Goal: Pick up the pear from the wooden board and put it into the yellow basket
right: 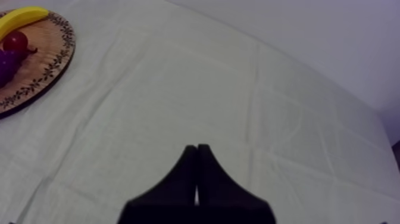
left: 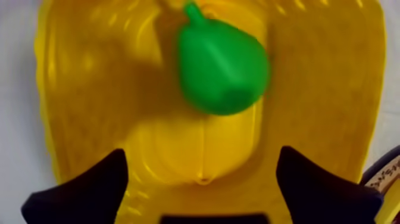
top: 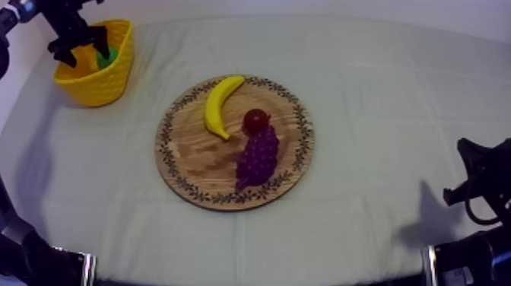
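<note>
The green pear lies inside the yellow basket, free of my fingers. My left gripper hovers open just above the basket, its two black fingers wide apart with nothing between them. From above, the left gripper sits over the yellow basket at the far left, with a bit of the pear showing inside. My right gripper is shut, fingers together as a narrow wedge over bare cloth. The right gripper rests low at the table's right edge.
The round wooden board lies mid-table and carries a banana, a small red fruit and a bunch of grapes. The board's edge lies well to the left of the right gripper. Open cloth spreads right of the board.
</note>
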